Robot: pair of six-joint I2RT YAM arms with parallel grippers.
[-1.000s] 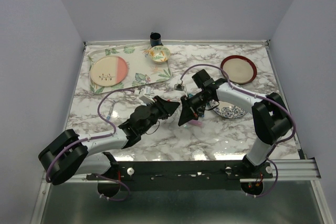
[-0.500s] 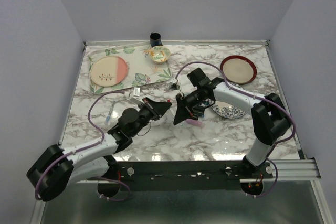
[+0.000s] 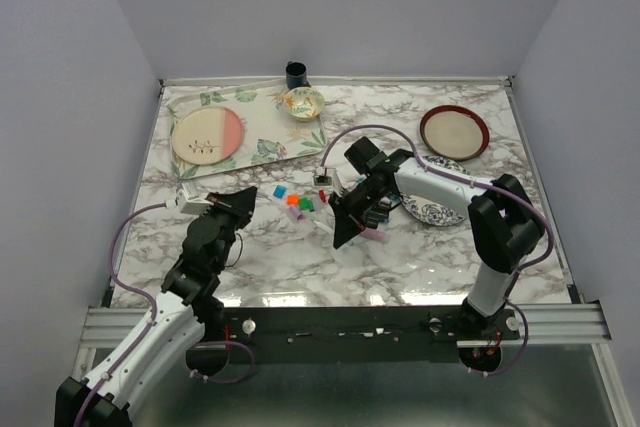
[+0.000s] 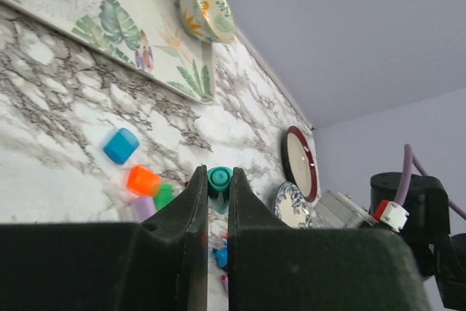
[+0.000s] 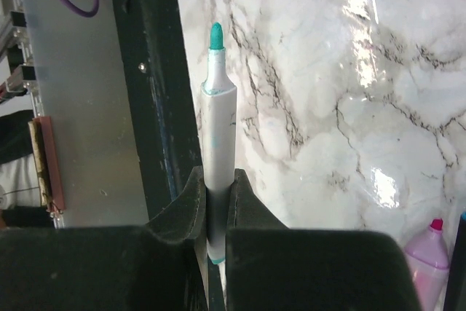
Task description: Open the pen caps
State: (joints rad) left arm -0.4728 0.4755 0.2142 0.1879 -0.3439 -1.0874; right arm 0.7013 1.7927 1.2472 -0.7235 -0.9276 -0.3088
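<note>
My left gripper (image 3: 240,199) (image 4: 216,177) is shut on a teal pen cap (image 4: 219,180), held off the table at the left. My right gripper (image 3: 346,233) (image 5: 217,180) is shut on a white pen (image 5: 218,132) whose bare teal tip (image 5: 215,34) points to the left. Loose caps lie between the arms: blue (image 3: 280,190) (image 4: 121,146), orange (image 3: 293,200) (image 4: 143,180), green (image 3: 306,204) (image 4: 164,194) and purple (image 3: 297,215) (image 4: 143,209). An uncapped pink pen (image 5: 428,253) lies by the right gripper.
A floral placemat (image 3: 262,127) at the back left carries a pink-and-cream plate (image 3: 206,135) and a small bowl (image 3: 303,102); a dark cup (image 3: 296,74) stands behind it. A red plate (image 3: 454,131) and a blue patterned plate (image 3: 440,213) lie at the right.
My left gripper has pulled back to the left, away from the right gripper, with the teal cap in it. The pen stays in the right gripper, which lowered slightly.
</note>
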